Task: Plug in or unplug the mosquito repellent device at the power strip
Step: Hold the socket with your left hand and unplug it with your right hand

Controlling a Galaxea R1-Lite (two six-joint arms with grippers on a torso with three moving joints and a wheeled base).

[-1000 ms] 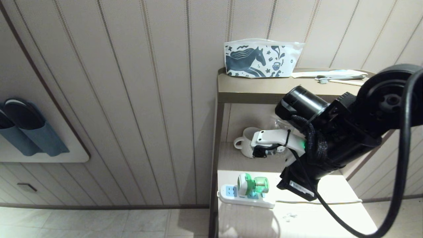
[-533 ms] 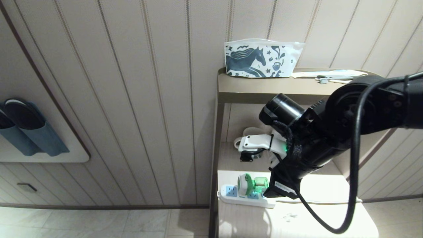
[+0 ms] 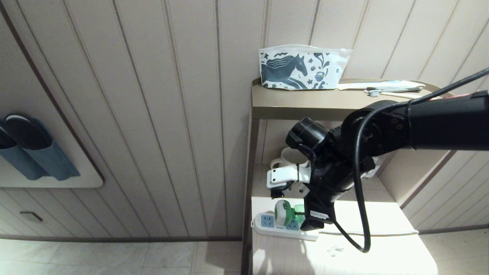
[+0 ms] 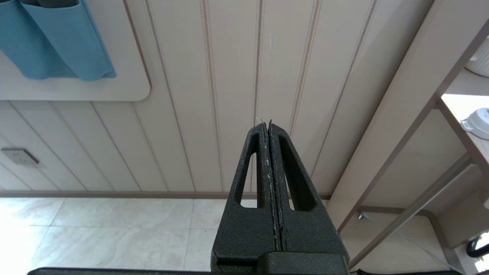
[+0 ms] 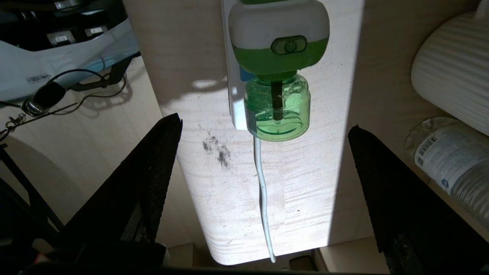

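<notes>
left gripper (image 4: 269, 126): parked way off to the left of the power strip, fingers pressed flat together, gripping nothing

power strip (image 3: 267, 223): lying on the lower shelf (image 3: 382, 217), right at its left edge, thin white cord (image 5: 263, 202) trailing off along the shelf

mosquito repellent device (image 3: 285, 213): sitting plugged into the power strip, green bottle end (image 5: 277, 110) pointing at the right gripper

right gripper (image 5: 263, 137): above the right end of the power strip, fingers spread wide either side of the bottle, not touching it

mug (image 3: 291, 157): on the shelf behind the power strip
</notes>
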